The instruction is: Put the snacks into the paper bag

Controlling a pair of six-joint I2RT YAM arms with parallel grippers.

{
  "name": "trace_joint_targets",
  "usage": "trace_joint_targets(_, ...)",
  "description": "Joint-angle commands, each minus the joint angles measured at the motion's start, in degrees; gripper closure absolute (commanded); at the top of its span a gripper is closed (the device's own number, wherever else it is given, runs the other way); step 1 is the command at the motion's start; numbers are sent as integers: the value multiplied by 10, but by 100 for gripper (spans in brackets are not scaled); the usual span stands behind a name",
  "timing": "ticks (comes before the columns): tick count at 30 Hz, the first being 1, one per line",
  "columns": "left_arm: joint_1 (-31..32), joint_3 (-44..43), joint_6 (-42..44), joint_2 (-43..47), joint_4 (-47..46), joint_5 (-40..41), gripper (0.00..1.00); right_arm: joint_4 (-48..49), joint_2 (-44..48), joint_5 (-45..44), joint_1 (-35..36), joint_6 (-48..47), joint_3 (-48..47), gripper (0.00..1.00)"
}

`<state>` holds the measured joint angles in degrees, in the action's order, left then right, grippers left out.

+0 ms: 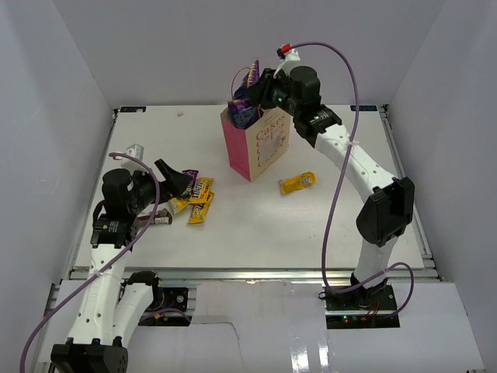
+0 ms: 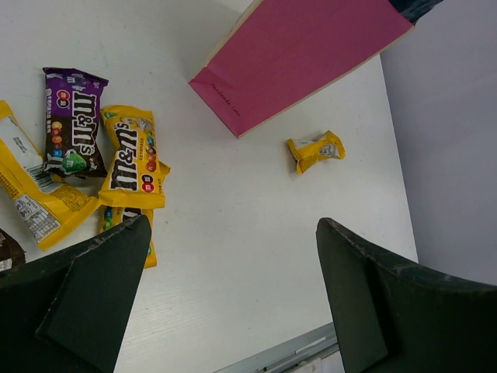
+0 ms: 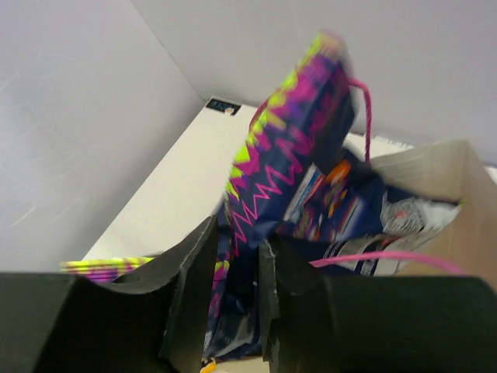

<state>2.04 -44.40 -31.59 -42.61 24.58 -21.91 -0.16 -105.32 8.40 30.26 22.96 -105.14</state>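
Though crinkly, glossy purple packet (image 3: 289, 167)

A flat white table (image 1: 326, 225) carries everything. Directly below the right gripper (image 3: 237, 264) stands a small upright tan kraft paper bag with pink sides (image 1: 260, 151). A small crumpled yellow packet (image 2: 316, 149) lies alone near the bag's foot, far ahead of the left gripper (image 2: 233, 229) and a little to its right. Just ahead and left of that gripper's left finger is an overlapping cluster: a dark purple M&M's packet (image 2: 71, 120), a yellow M&M's packet (image 2: 132, 159) touching it, a plainer yellow wrapper (image 2: 35, 206) further left, and a dark brown wrapper (image 2: 8, 249) at the view's edge.
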Motion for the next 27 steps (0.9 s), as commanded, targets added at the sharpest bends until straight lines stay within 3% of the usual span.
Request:
trace_joint_targets(1,-1,8,-9,12,-14,-3,2,127,76,-53,-2,-19,-15,66)
trace_joint_targets(2,-1,11,-12,12,-11,-2,2,128,77,-55,-3,-23,-13,53)
trace_joint_targets(3,-1,12,-15,12,-9,2,2,129,80,-55,-3,-27,-12,48)
trace_joint_targets(10,-1,21,-63,-19,27,56,2,126,114,-9,-4,-104,-11,45)
trace_joint_targets(14,12,20,-115,-68,87,105,2,95,179,230,-17,-233,31,36)
trace_joint_targets(16,28,25,-139,-107,105,143,6,55,205,260,-19,-280,62,32)
trace_joint_targets(19,84,20,-180,-172,122,205,8,-28,266,273,-23,-354,167,27)
trace_joint_targets(21,138,-13,-170,-216,111,244,7,-50,324,258,-27,-410,293,20)
trace_joint_targets(22,158,-26,-160,-262,98,260,7,-58,356,260,-39,-423,365,18)
trace_joint_targets(27,172,-122,-51,-394,84,321,7,-105,436,298,-118,-452,523,16)
